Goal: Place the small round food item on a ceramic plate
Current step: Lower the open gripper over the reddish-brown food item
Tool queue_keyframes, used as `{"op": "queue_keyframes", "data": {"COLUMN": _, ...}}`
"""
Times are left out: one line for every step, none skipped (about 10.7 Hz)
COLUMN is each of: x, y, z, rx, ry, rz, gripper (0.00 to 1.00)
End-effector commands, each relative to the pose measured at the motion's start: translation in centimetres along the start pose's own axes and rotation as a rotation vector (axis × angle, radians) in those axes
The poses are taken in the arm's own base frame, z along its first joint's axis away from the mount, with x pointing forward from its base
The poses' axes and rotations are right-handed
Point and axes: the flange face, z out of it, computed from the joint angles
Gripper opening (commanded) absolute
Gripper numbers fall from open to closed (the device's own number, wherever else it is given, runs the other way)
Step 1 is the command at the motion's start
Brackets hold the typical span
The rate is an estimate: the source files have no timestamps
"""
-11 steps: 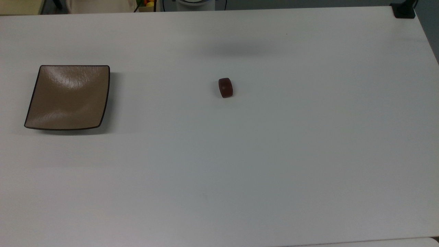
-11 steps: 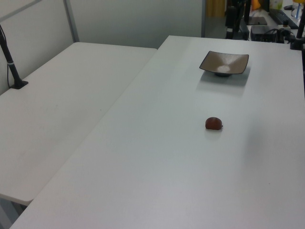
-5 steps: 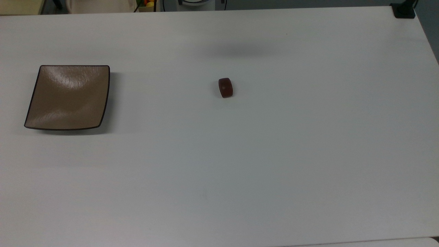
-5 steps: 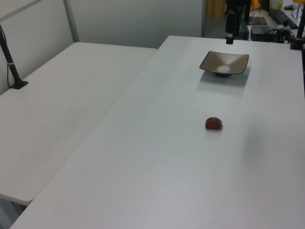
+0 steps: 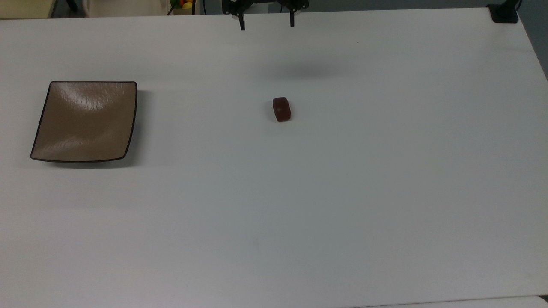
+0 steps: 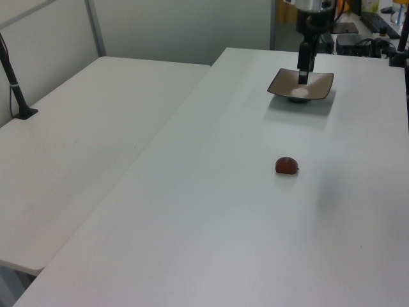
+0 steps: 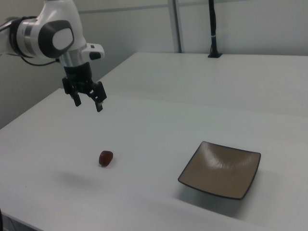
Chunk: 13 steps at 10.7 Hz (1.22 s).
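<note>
We're watching the gripper coming into the top view at twelve o'clock, fingers spread wide and empty, high above the food item lying mid-table, the plate waiting at its nine o'clock, so we're judging the pick just beginning.

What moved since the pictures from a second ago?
The tool has come into the top view at its upper edge, fingers open and holding nothing; in the left view it has dropped lower, in front of the plate. The small round food item and the plate stayed put on the table.
</note>
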Motion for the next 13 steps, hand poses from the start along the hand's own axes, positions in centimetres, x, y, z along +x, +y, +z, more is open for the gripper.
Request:
{"op": "queue_keyframes", "data": {"x": -0.8, "y": -0.4, "z": 3.6, "rx": 0.002, "ry": 0.038, "rz": -0.008, "gripper": 1.0}}
{"op": "queue_keyframes", "data": {"x": -0.7, "y": -0.4, "z": 4.6, "rx": 0.002, "ry": 0.05, "rz": -0.008, "gripper": 1.0}}
{"op": "queue_keyframes", "data": {"x": -0.7, "y": -0.2, "z": 5.6, "rx": 0.002, "ry": 0.053, "rz": -0.005, "gripper": 1.0}}
{"op": "queue_keyframes", "data": {"x": -0.7, "y": -0.2, "z": 6.5, "rx": 0.001, "ry": 0.053, "rz": -0.005, "gripper": 1.0}}
{"op": "queue_keyframes", "data": {"x": -0.6, "y": -0.4, "z": 7.9, "rx": -0.002, "ry": 0.046, "rz": -0.01, "gripper": 1.0}}
{"op": "queue_keyframes", "data": {"x": 0.2, "y": -1.8, "z": 10.2, "rx": -0.005, "ry": 0.025, "rz": -0.032, "gripper": 1.0}}
{"op": "queue_keyframes", "data": {"x": 0.7, "y": -2.7, "z": 11.8, "rx": -0.013, "ry": 0.021, "rz": -0.052, "gripper": 1.0}}
{"op": "queue_keyframes", "data": {"x": 1.1, "y": -2.6, "z": 12.7, "rx": -0.017, "ry": 0.023, "rz": -0.054, "gripper": 1.0}}
{"op": "queue_keyframes", "data": {"x": 1.3, "y": -2.6, "z": 13.5, "rx": -0.019, "ry": 0.016, "rz": -0.054, "gripper": 1.0}}
{"op": "queue_keyframes", "data": {"x": 1.5, "y": -2.5, "z": 14.6, "rx": -0.024, "ry": 0.003, "rz": -0.056, "gripper": 1.0}}
{"op": "queue_keyframes", "data": {"x": 1.7, "y": -2.5, "z": 15.5, "rx": -0.034, "ry": 0.0, "rz": -0.063, "gripper": 1.0}}
{"op": "queue_keyframes", "data": {"x": 1.7, "y": -2.5, "z": 16.5, "rx": -0.034, "ry": -0.003, "rz": -0.063, "gripper": 1.0}}
{"op": "queue_keyframes", "data": {"x": 1.9, "y": -2.3, "z": 16.8, "rx": -0.034, "ry": 0.017, "rz": -0.06, "gripper": 1.0}}
